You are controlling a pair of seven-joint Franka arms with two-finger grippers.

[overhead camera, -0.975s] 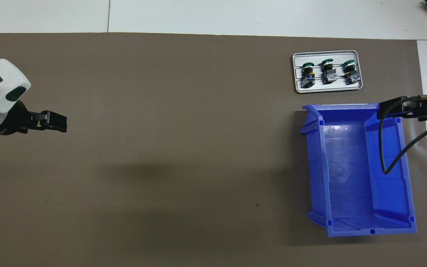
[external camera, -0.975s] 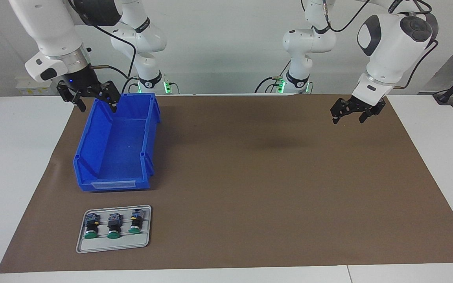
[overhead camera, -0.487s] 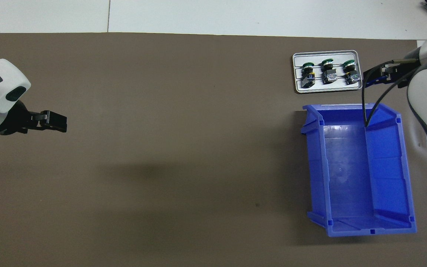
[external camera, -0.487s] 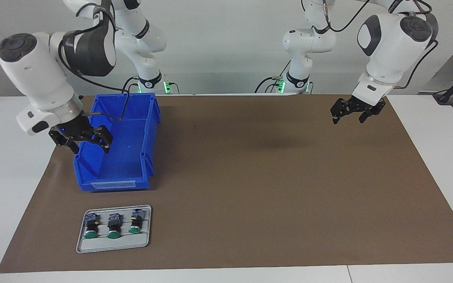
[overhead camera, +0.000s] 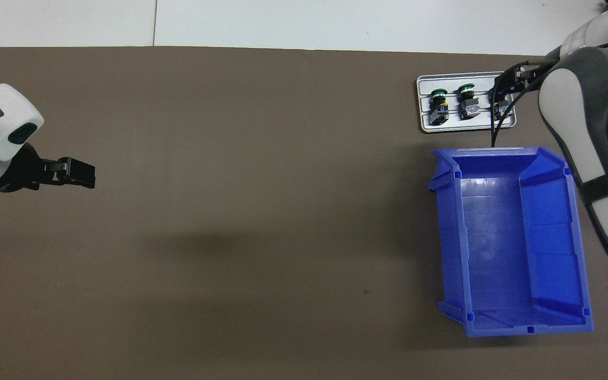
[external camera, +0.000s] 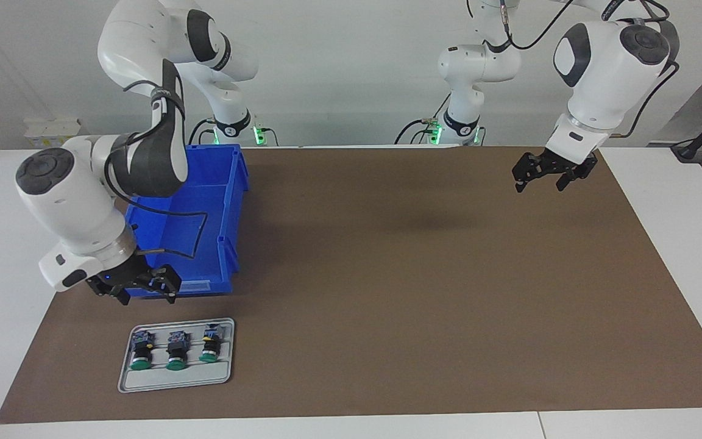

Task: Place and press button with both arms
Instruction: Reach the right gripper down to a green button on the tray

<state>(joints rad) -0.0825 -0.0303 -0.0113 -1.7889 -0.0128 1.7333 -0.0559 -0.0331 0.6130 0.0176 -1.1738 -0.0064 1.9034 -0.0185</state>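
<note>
Three green-capped buttons (external camera: 175, 352) (overhead camera: 466, 97) lie side by side in a small grey tray (external camera: 174, 381) (overhead camera: 467, 122); I cannot tell which one is the task's button. My right gripper (external camera: 147, 297) (overhead camera: 505, 84) hangs open and empty in the air by the blue bin's front lip. In the overhead view it covers the tray's end button, touching nothing. My left gripper (external camera: 545, 182) (overhead camera: 79, 174) waits open and empty above the mat at the left arm's end.
An empty blue bin (external camera: 205, 201) (overhead camera: 547, 237) stands just nearer to the robots than the tray, partly under the right arm's forearm. A brown mat (external camera: 418, 292) covers the table between white margins.
The right arm has swept from over the bin's end nearest the tray down to the tray. Its gripper stays open. The left arm has not moved.
</note>
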